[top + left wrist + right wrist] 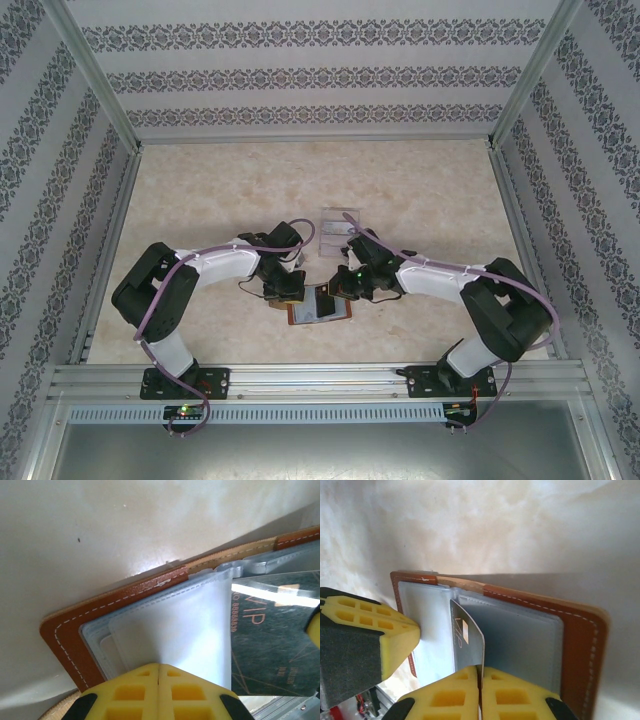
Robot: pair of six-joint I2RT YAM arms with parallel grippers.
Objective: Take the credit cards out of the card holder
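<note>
holder lies open on the table, twd the near edge, between both grippers. brown leather faces down, grey-blue pockets up.

l gripper is closed: its yellow fingers are pinched tight on a clear sleeve on the holder's l half. the sleeve bows up twd the fingers, off the pages under it.

r gripper is closed too, clamped on the r edge of a dark card w/ gold "vip" print. the card stands tilted by the fold, raised off the r half. can't tell how much of it sits in a pocket. one l finger is just beside the card, over the l half.

clear tray sits beyond the holder, apart from it, something pale inside; too small to tell what.
</note>
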